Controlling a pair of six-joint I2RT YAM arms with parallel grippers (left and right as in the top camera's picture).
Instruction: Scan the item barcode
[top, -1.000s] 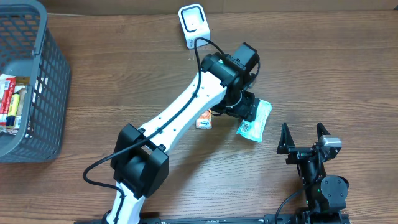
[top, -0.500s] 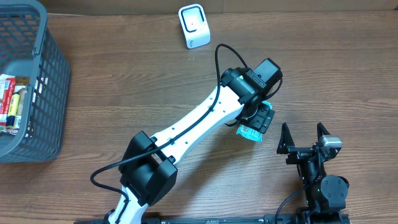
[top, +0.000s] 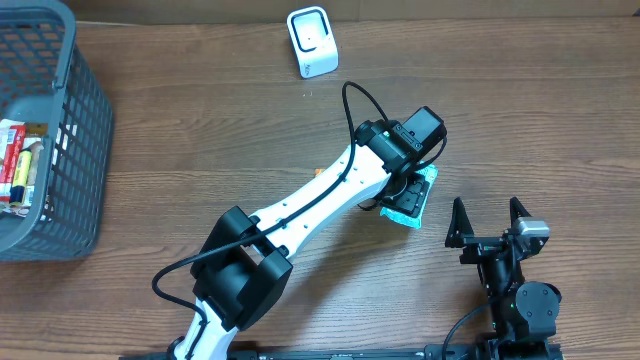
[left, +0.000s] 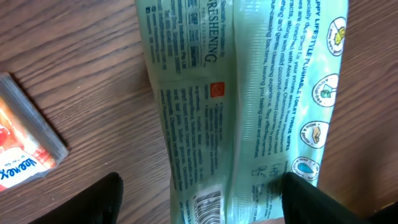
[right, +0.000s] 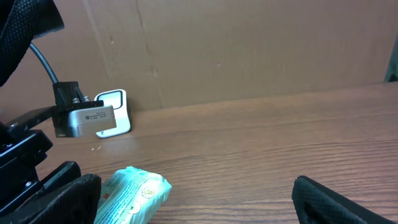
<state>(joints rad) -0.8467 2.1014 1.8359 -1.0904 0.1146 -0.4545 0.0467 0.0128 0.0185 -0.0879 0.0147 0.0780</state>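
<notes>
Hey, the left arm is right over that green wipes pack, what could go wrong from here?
The left tool straddles the wipes pack right at its barcode end, so closing there could crease or cover the code. The pack looks soft and long; lifted by one end it may sag away from the scanner. The small orange packet lies near one finger and might get nudged.

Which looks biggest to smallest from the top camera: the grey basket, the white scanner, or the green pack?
1. the grey basket, by far the largest, even cut off at the edge.
2 or 3. the white scanner and the green pack look alike; the left arm hides part of the pack, so I can't rank them.
</notes>
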